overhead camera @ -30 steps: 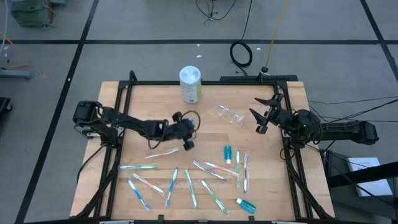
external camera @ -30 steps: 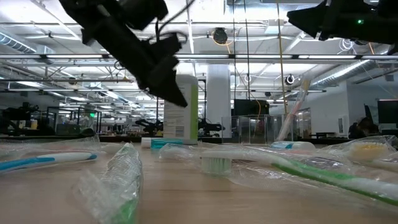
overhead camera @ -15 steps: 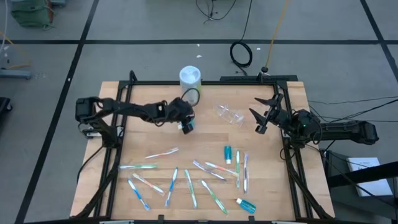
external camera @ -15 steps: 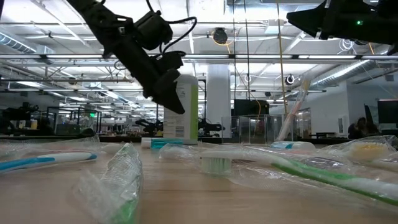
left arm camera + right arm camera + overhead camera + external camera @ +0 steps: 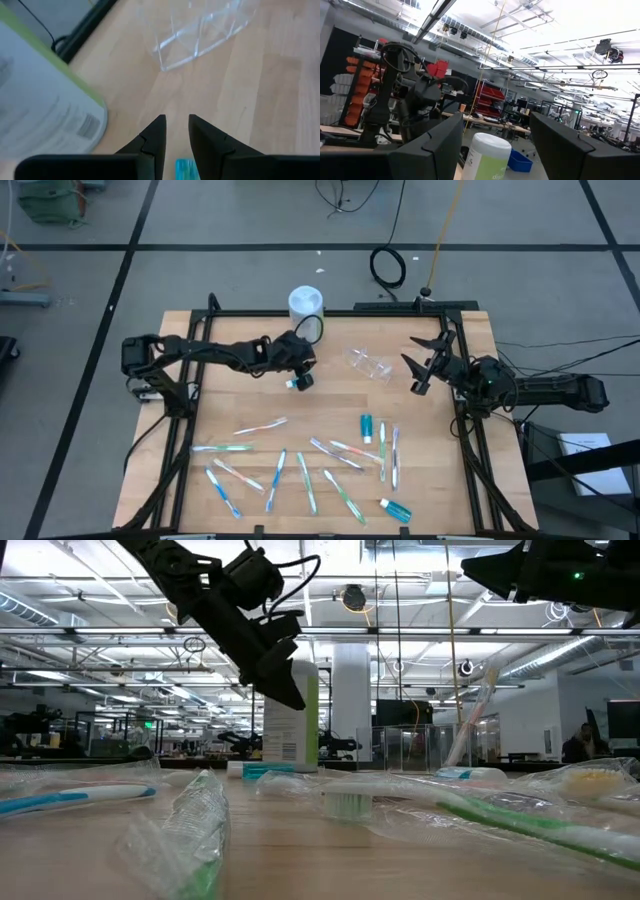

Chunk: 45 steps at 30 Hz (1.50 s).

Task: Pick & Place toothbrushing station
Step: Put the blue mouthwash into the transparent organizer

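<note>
A: What is hidden from above?

B: The left arm covers the lower part of the canister (image 5: 305,304). A teal scrap (image 5: 291,382) shows at the left gripper (image 5: 299,379), too small to name.

A: And the wrist cameras?

B: In the left wrist view that teal thing (image 5: 185,167) is cut off by the frame edge, and the cup (image 5: 200,31) is cut off too, its rim unseen. The canister there is a blur. In the right wrist view its base is cut off.

A: The low view?

B: The nearest toothbrushes (image 5: 470,810) blur inside crinkled wrappers; the right gripper (image 5: 480,575) is partly out of frame.

Clear cup (image 5: 368,363) upright; toothbrushes (image 5: 300,465) scattered
</note>
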Each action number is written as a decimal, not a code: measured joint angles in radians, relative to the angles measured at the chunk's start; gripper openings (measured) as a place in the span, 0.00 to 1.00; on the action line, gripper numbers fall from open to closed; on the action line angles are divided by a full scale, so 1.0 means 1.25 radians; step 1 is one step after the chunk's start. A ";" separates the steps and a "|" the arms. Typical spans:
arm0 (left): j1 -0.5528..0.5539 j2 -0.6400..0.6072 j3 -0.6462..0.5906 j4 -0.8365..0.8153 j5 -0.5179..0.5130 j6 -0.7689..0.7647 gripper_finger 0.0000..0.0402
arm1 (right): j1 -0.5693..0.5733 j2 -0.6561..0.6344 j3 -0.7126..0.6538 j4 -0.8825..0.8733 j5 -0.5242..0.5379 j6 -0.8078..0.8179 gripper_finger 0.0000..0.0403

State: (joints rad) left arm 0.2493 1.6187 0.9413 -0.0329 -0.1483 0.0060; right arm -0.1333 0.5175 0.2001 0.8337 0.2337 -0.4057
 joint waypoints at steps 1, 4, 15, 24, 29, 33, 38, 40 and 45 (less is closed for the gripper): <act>0.000 0.000 0.000 -0.010 0.001 0.000 0.24 | 0.000 0.000 0.000 0.000 0.000 0.000 0.55; -0.001 0.000 0.000 -0.026 0.023 -0.001 0.32 | 0.000 0.002 0.000 0.000 0.000 0.000 0.55; -0.028 -0.003 0.000 -0.238 0.066 -0.037 0.58 | 0.000 0.004 0.000 -0.014 0.000 0.000 0.55; -0.092 -0.028 -0.005 -0.313 -0.082 -0.035 0.50 | 0.000 0.004 0.000 -0.018 0.000 0.058 0.55; -0.092 -0.104 -0.007 -0.431 -0.034 -0.069 0.47 | 0.000 0.008 0.000 -0.033 0.000 0.067 0.55; -0.097 -0.164 -0.056 -0.361 -0.029 -0.082 0.48 | 0.000 0.016 0.000 -0.048 0.000 0.067 0.55; -0.096 -0.217 -0.217 -0.087 -0.028 -0.102 0.48 | 0.003 0.023 0.000 -0.048 0.000 0.117 0.55; -0.096 -0.213 -0.281 0.041 -0.028 -0.113 0.48 | 0.003 0.026 0.000 -0.048 -0.001 0.128 0.55; -0.091 -0.189 -0.396 0.285 -0.028 -0.137 0.48 | 0.003 0.044 0.000 -0.047 -0.001 0.138 0.55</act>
State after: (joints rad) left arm 0.1352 1.3829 0.4467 0.3230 -0.1833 -0.1648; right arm -0.1295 0.5721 0.2005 0.7745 0.2325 -0.2329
